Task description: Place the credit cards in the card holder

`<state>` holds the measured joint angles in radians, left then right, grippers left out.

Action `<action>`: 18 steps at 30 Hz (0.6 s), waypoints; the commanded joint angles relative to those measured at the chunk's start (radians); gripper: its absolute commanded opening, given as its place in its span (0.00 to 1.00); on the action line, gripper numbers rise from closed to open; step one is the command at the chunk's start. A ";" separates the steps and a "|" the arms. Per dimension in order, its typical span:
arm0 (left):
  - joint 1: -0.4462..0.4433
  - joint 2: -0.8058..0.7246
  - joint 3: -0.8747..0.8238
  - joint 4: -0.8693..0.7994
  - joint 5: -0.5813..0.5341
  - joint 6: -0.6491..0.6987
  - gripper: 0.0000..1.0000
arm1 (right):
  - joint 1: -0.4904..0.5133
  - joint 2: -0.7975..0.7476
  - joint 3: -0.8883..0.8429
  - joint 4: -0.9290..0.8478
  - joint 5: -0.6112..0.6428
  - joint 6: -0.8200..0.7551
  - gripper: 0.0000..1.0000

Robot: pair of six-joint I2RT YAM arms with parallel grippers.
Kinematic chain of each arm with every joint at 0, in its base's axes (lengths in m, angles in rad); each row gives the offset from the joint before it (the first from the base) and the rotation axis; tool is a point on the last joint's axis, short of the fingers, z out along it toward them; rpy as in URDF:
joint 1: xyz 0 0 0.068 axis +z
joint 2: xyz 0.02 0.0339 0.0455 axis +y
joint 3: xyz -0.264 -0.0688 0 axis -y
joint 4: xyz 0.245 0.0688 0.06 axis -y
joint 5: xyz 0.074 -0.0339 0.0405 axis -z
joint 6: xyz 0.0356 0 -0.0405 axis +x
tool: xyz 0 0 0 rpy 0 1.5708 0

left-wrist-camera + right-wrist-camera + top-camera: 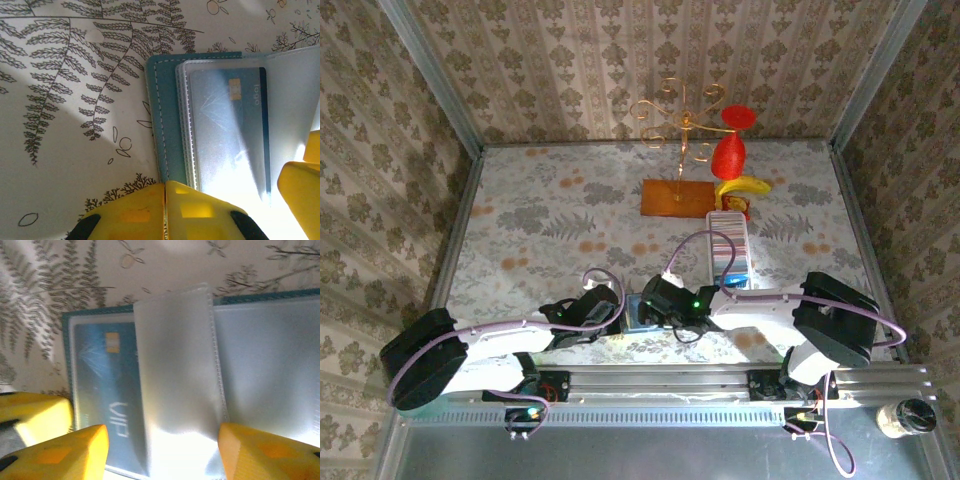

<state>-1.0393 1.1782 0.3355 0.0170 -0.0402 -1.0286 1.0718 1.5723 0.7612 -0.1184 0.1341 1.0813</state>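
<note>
From above, the teal card holder (642, 318) lies open on the patterned table (540, 230), near its front edge. The left gripper (618, 312) meets it from the left and the right gripper (658, 306) from the right, both touching or just over it. Behind and to the right of the holder stands a long white tray (729, 216) with a row of credit cards (728, 256) on edge. Farther behind the holder are a gold wire stand (678, 120), a red goblet (728, 152) and a banana (743, 186).

In the left wrist view, the holder's clear sleeves (285, 100) lie over its teal cover (162, 120), and a blue chip card (235, 130) sits inside one. The yellow fingers (150, 215) are closed together at the holder's near edge; whether they pinch a thin layer of it I cannot tell.

In the right wrist view, a blue VIP card (107, 390) lies sleeved at the holder's left end. One clear sleeve (175, 370) stands raised between the spread yellow fingers (65, 450); whether they grip it I cannot tell.
</note>
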 commanded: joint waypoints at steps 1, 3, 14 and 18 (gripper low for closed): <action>-0.001 0.008 -0.013 0.018 0.003 -0.013 0.10 | 0.010 0.020 -0.021 0.109 -0.043 0.036 0.61; -0.001 0.012 -0.013 0.022 0.006 -0.013 0.10 | 0.011 0.022 -0.031 0.160 -0.058 0.051 0.61; -0.001 0.012 -0.033 0.051 0.009 -0.024 0.08 | 0.024 0.032 -0.060 0.325 -0.085 0.114 0.59; 0.000 -0.039 -0.041 0.008 -0.023 -0.019 0.09 | 0.028 0.040 -0.056 0.333 -0.083 0.121 0.59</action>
<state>-1.0393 1.1728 0.3141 0.0563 -0.0422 -1.0370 1.0897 1.5932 0.7128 0.1638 0.0547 1.1759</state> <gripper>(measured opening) 0.083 0.591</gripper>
